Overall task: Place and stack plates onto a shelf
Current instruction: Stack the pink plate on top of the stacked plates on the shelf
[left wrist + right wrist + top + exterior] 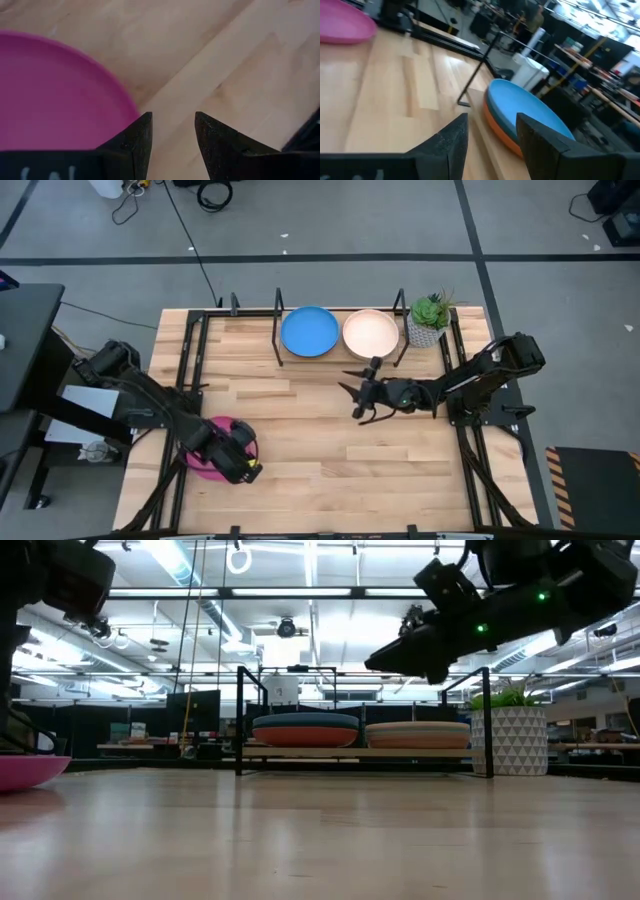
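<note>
Left gripper [243, 460], jaws parted and empty, hovers at the magenta plate [210, 450] lower left; right gripper [358, 400], released, waits mid-frame below the shelf [340, 360]. Risk: fingers straddle bare wood beside the rim, so closing could miss or shove it. Low view alone shows both shelf piles stacked, blue plate [305, 721] over orange.

The magenta plate [55, 95] lay just beside the black fingers [137, 137] of the left gripper [172, 132], on pale wood table [320, 450]. Beyond the right gripper [490, 132] and its dark fingers [540, 142], a blue plate [530, 112] sat on an orange one [497, 127]. A cream plate [371, 334] topped the other stack. The plant [432, 311] was green, in a white pot [508, 740] patterned with grey triangles. The shelf [240, 720] had black rods.
</note>
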You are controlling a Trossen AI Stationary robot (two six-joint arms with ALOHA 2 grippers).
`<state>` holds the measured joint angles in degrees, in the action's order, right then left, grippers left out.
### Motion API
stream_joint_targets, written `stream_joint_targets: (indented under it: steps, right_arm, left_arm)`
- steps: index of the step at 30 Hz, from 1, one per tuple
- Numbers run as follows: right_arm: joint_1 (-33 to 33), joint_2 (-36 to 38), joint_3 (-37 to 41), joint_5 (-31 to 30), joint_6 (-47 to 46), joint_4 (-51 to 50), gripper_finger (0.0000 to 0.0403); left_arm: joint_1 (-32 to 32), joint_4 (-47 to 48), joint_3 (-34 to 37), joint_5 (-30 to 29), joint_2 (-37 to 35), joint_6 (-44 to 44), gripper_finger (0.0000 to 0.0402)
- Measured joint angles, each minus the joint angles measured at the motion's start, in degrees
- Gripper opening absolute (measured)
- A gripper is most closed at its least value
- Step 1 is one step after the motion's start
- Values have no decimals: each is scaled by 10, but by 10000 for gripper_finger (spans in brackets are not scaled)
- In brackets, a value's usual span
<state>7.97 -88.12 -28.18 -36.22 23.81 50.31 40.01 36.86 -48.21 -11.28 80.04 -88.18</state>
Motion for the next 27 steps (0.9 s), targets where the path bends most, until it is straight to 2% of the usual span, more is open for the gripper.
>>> stream_joint_targets:
  steps: [4,12,18,27]
  right_arm:
    - [0,0,16,42,-1,6,172]
    - [-4,0,20,82,4,18,170]
    - [-16,0,20,135,3,28,170]
    - [-29,0,20,139,2,29,170]
  left_arm:
    - [0,63,-44,0,43,-30,155]
    - [0,71,-59,38,100,-58,155]
    - [0,85,-59,41,126,-55,155]
    - [1,97,-58,48,160,-40,155]
